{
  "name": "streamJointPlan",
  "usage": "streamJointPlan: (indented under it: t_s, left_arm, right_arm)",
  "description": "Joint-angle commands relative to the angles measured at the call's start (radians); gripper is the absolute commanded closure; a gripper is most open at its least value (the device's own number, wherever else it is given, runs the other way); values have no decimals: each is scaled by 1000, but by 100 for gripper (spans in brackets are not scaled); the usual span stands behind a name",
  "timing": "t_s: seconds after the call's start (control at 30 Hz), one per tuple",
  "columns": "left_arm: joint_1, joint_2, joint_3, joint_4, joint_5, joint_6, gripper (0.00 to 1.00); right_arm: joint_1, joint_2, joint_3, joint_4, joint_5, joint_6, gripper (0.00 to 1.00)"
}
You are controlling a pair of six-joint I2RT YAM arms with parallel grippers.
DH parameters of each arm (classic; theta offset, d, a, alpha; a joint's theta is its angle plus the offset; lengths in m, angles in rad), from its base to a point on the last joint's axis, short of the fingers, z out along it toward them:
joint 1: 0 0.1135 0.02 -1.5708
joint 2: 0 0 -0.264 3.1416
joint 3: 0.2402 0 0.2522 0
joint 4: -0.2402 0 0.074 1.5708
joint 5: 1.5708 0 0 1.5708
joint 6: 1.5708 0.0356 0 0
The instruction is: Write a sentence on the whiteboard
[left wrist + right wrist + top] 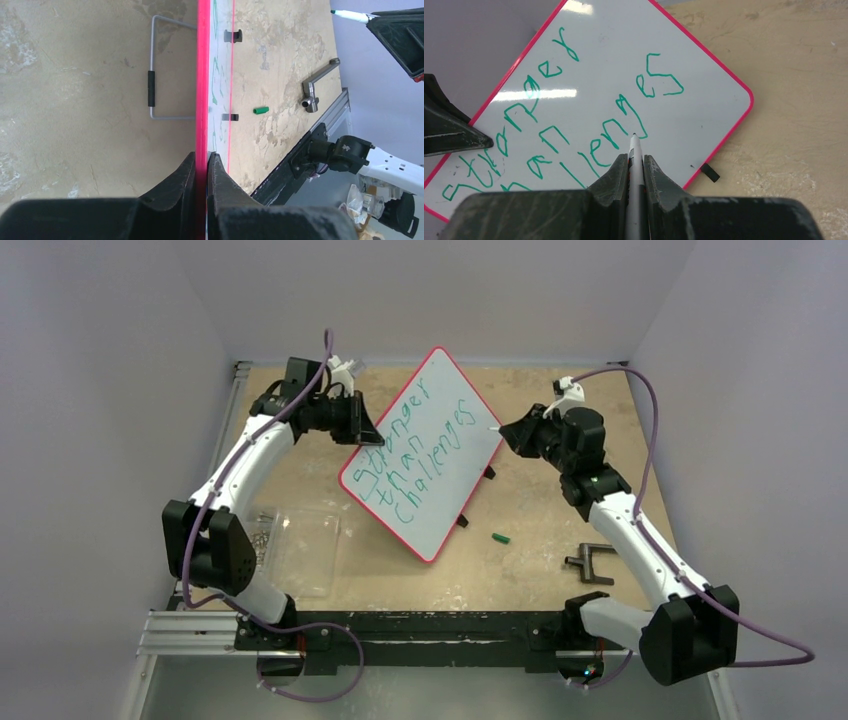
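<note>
The counter (560, 510) carries the whiteboard (450, 470), which stands tilted at its centre between the two arms. The left arm (245, 455) reaches to the board's left edge, where the left jaws are closed on the red rim (202, 75) and steady it. The right arm (640, 540) reaches toward the board's right edge, and the right jaws are clamped on the marker (634, 160), whose tip points at the writing surface but stands clear of it, as the left wrist view shows. The sentence (405, 465) fills the board face in three green lines reading "Stronger than challenges". Judged from this, the writing step is complete and the pen is in its lifted position. The next move calls for drawing the marker straight away from the board without smearing the ink, then setting it down, possibly near the green cap (500, 538) lying on the counter beyond the board's lower right edge.
</note>
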Motion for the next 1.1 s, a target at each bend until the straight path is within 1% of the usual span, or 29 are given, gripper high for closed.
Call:
streamJointPlan:
  t_s: [0.0,0.07,0.17,0.3,0.4,0.73,0.97,1.07]
  left_arm:
    - [-14,-22,-74,-43,-124,41,93]
    - [-14,-40,-107,-25,-142,40,92]
    - [-14,-59,-151,-2,-157,45,88]
    - [-15,-72,-179,10,-179,54,86]
    - [-13,-69,-181,13,-180,60,84]
    - [-15,-72,-175,36,-197,69,67]
    - [-13,-85,-177,38,-222,71,62]
    - [-16,-119,-191,62,-223,65,59]
  right_arm:
    - [4,-32,-19,36,-4,16,100]
    - [4,-35,-20,34,-6,16,100]
    - [4,-36,-19,32,-8,17,100]
    - [5,-29,-19,37,-16,21,100]
    - [5,-20,-21,39,-21,23,100]
    - [8,-11,-26,43,-18,22,100]
    - [8,-7,-26,44,-15,22,100]
    - [10,-8,-21,41,-12,21,100]
